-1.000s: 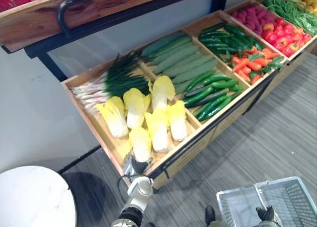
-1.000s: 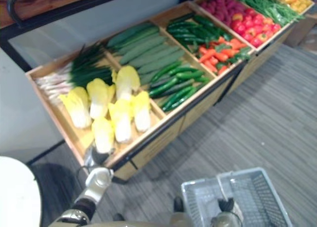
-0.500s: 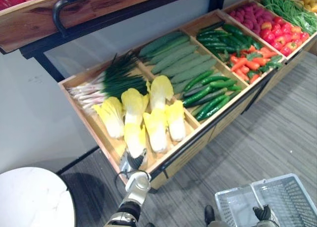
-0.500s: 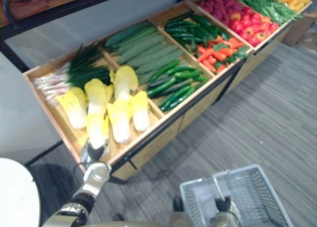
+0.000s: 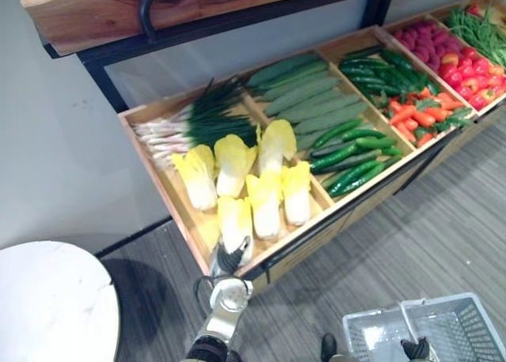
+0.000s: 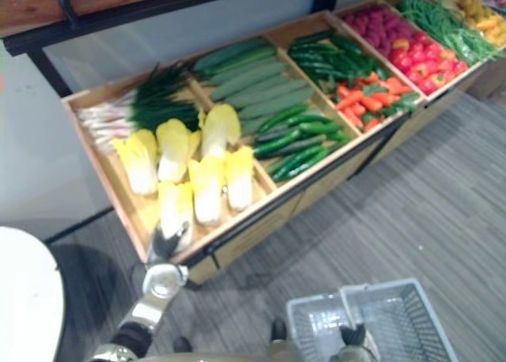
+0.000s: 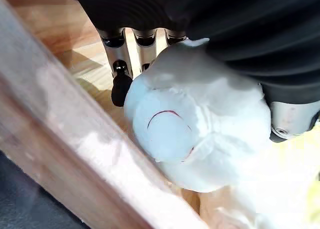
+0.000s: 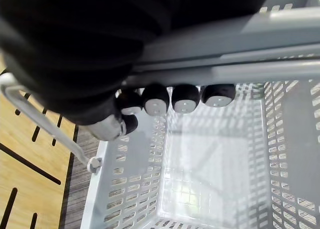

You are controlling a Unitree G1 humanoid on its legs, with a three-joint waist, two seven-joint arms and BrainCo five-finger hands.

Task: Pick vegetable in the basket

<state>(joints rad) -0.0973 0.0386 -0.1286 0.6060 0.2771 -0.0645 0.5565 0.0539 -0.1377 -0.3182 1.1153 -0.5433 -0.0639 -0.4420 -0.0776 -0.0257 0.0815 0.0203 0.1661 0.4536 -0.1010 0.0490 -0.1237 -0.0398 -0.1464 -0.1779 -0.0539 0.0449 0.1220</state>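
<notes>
Left hand (image 5: 229, 259), just right of a round white table (image 5: 47, 299), reaches over the front edge of the wooden crate (image 5: 162, 190), its fingers (image 7: 121, 84) and thumb curled round the white base of the nearest cabbage (image 5: 235, 220). That cabbage lies in the crate's leftmost compartment, near the front left corner, leafy end pointing to the back. More cabbages (image 5: 265, 172) lie just beside it, with spring onions (image 5: 190, 125) along the back edge. In the next compartment are long pale green gourds (image 5: 304, 93) at the back and dark cucumbers (image 5: 348, 152) at the front. Further right come carrots (image 5: 419, 117) and red peppers (image 5: 470, 65). Low at the right, well apart from the crate, the right hand (image 5: 415, 348) has its fingers (image 8: 185, 96) wrapped over the grey handle (image 8: 225, 44) of a pale mesh basket (image 5: 466, 330), which has nothing in it.
</notes>
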